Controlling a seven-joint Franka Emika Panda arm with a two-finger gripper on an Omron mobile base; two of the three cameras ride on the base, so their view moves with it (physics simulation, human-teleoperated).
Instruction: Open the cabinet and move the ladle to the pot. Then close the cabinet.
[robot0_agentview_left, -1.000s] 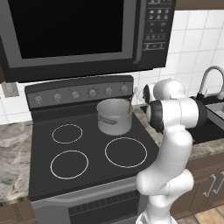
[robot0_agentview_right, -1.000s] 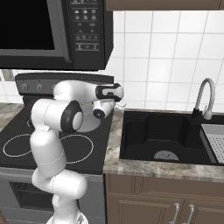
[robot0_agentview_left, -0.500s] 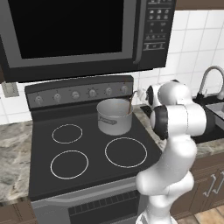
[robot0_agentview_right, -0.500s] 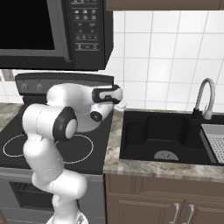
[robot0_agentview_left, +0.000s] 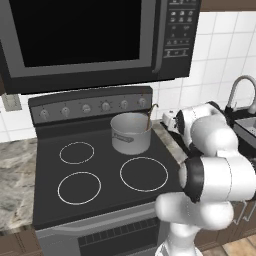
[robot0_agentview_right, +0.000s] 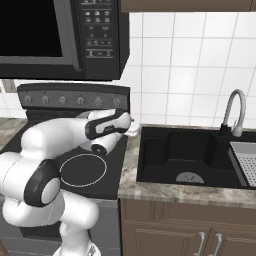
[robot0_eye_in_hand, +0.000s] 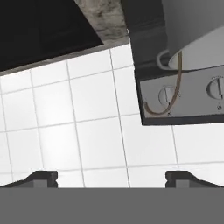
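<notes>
Arm folded low and forward, gripper (robot0_eye_in_hand: 111, 178) jaws apparently spread wide, empty.

Flat, even rendered light, soft faint shadows, no glare, slightly coarse.

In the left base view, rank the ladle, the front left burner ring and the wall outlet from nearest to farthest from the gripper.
The gripper is just right of the stove.
1. Ladle: standing in the pot, its handle tip beside the gripper.
2. Front left burner ring: near the stove's front, far left of the gripper.
3. Wall outlet: on the wall, left of the stove.
</notes>
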